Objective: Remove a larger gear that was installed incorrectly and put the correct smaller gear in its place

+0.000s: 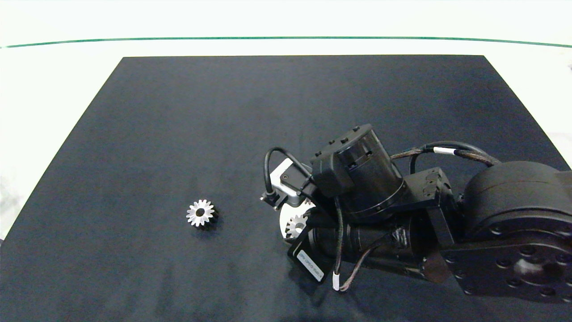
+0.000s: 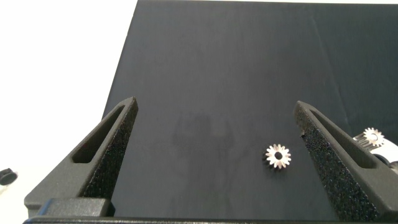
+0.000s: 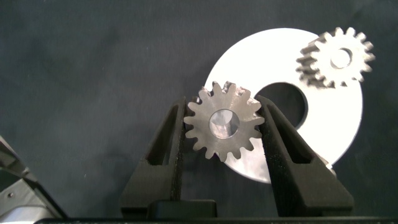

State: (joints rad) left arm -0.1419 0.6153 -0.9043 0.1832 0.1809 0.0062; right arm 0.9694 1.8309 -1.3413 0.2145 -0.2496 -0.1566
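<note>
Right wrist view: right claw (image 3: 222,127) clamps the silver toothed smaller gear (image 3: 222,122) by its rim, bore facing the camera, over the round silver base plate (image 3: 323,134).
Neighbour: another silver gear (image 3: 336,57) sits on that plate.
Larger gear: silver toothed wheel (image 1: 200,213) flat on black tabletop (image 1: 178,134), well apart.
Left claw (image 2: 217,155): fingers spread wide, holding nothing.
Label: white, unreadable.

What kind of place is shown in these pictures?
Probably a robotics test bench: a black mat covers a white table, with only metal gears and a round metal plate on it. The right gripper holds one gear.
</note>
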